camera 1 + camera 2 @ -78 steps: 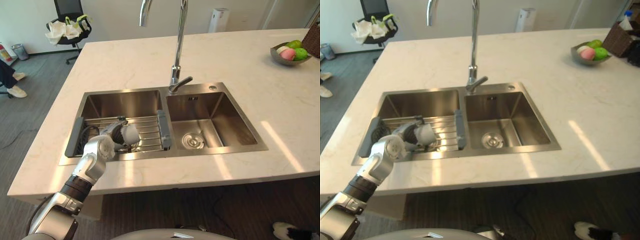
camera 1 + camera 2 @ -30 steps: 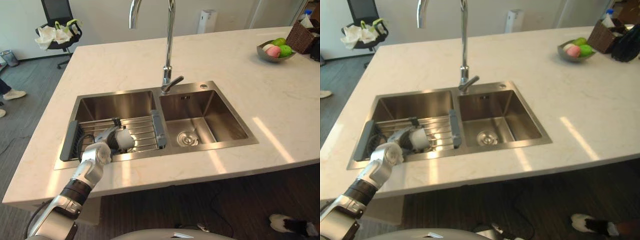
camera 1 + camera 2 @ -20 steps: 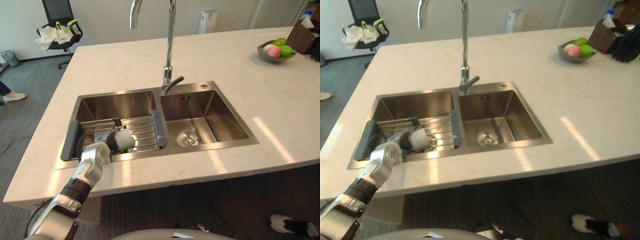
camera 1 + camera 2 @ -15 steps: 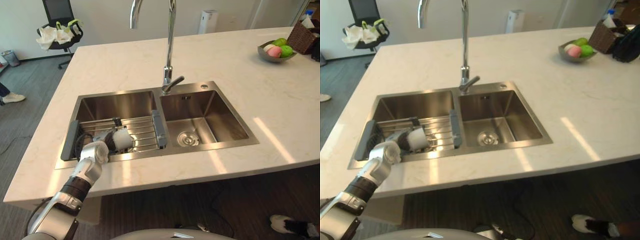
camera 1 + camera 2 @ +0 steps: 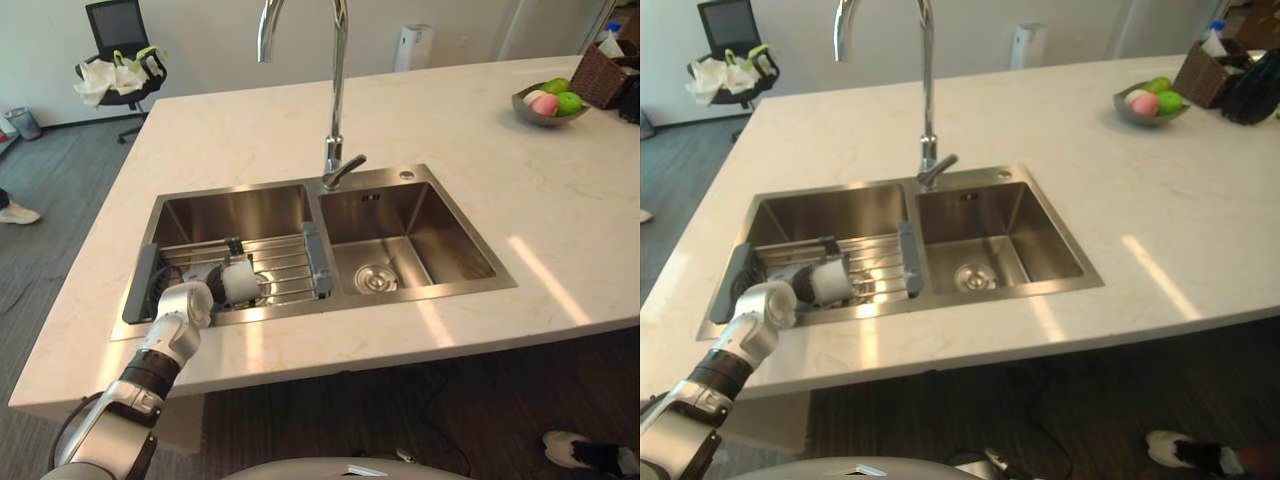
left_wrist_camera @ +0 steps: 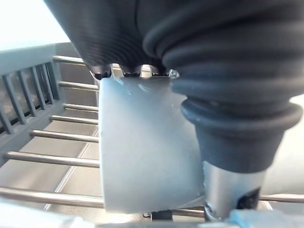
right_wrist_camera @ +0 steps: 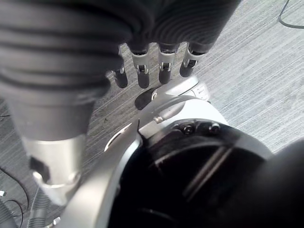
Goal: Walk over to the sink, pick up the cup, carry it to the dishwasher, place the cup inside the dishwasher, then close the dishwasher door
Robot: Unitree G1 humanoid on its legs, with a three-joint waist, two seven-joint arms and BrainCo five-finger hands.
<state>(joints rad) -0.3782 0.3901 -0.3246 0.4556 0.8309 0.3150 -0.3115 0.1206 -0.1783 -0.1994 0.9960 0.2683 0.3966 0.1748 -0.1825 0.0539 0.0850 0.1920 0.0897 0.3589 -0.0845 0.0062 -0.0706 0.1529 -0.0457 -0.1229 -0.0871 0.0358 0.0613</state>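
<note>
Gripping cup [image 5: 241, 281] | left hand [image 5: 208, 284] | over rack [image 5: 285, 270] | left sink basin [image 5: 235, 210]

- Camera moved: the whole scene sits slightly further left in the head views, and the wicker basket [image 5: 608, 72] at the counter's far right end shows more fully.
- The left hand [image 5: 207, 281] has drawn sideways along the rack [image 5: 285, 268], toward its grey left end.
- The cup [image 5: 241, 283], clasped in that hand, went with it, from right of mid-rack to about the middle.
</note>
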